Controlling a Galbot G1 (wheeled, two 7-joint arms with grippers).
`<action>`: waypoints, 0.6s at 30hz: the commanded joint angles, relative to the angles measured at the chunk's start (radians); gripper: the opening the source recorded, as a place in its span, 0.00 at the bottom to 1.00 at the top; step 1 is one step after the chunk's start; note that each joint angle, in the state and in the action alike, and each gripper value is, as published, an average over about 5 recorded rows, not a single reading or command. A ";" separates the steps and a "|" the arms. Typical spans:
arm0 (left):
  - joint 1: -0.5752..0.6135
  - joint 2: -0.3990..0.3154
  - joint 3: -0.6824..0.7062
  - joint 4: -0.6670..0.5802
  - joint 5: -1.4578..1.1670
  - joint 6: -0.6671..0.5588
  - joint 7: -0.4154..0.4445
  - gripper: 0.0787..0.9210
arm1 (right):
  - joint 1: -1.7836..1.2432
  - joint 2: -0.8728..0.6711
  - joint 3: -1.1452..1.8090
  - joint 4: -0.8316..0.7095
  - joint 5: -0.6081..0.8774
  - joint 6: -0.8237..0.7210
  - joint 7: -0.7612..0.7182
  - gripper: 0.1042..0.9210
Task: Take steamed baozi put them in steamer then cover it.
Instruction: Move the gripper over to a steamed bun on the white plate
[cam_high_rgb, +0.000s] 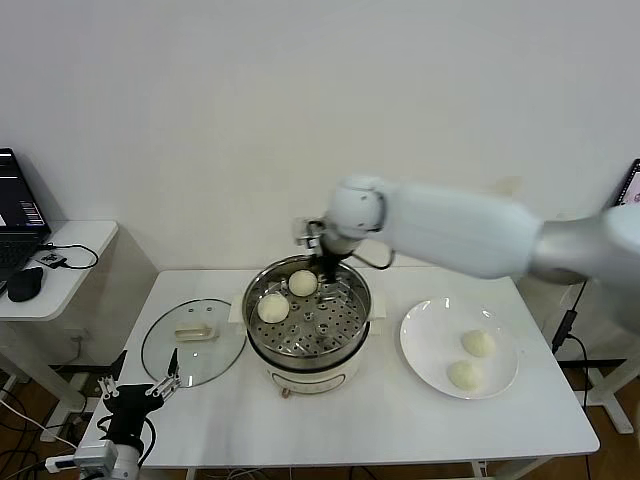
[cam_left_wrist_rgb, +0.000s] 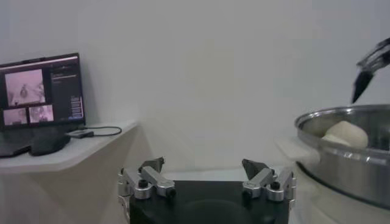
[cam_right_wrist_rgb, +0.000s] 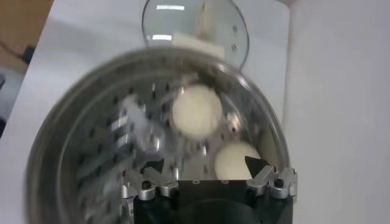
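side table (cam_high_rgb: 70, 240): far left, white, carries a laptop (cam_high_rgb: 18, 215), a black mouse (cam_high_rgb: 24, 284) and a cable.
left tool (cam_high_rgb: 135, 392): held raised at the near-left corner of the table, just in front of the cover; fingers (cam_left_wrist_rgb: 152, 178) spread apart, nothing between them. Idle.
table (cam_high_rgb: 360, 420): white, carries cover, steamer and plate.
cover (cam_high_rgb: 194, 342): clear glass lid with metal rim, lies flat on the table left of the steamer, close beside it, not on it. Cream handle (cam_high_rgb: 195, 332) on top.
steamer (cam_high_rgb: 307, 345): steel pot on white base, centre of table, uncovered; perforated tray visible inside.
baozi in steamer: two. One (cam_high_rgb: 273, 308) on the left part of the tray, one (cam_high_rgb: 303, 283) at the back, near the rim. They sit close together, cannot tell if touching. Wrist view shows both too, (cam_right_wrist_rgb: 196, 111) and (cam_right_wrist_rgb: 236, 162), resting on the tray holes.
right tool (cam_high_rgb: 326, 268): arm reaches in from the right, over the back rim of the steamer, just beside and above the rear baozi. Fingers (cam_right_wrist_rgb: 259, 165) wide apart, gripping nothing; the bun lies on the tray below them.
plate (cam_high_rgb: 425, 345): flat, white, right of the steamer, apart from it.
baozi on plate: two, (cam_high_rgb: 479, 343) and (cam_high_rgb: 465, 375), one behind the other slightly right of centre, near each other.
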 joint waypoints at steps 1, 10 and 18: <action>0.002 0.004 0.006 0.001 0.002 -0.001 0.000 0.88 | 0.112 -0.349 -0.055 0.228 -0.090 0.073 -0.107 0.88; 0.012 0.015 0.011 0.001 0.010 0.000 0.001 0.88 | -0.148 -0.668 0.087 0.343 -0.292 0.172 -0.145 0.88; 0.009 0.015 0.026 -0.002 0.026 0.008 0.001 0.88 | -0.666 -0.770 0.476 0.302 -0.459 0.202 -0.105 0.88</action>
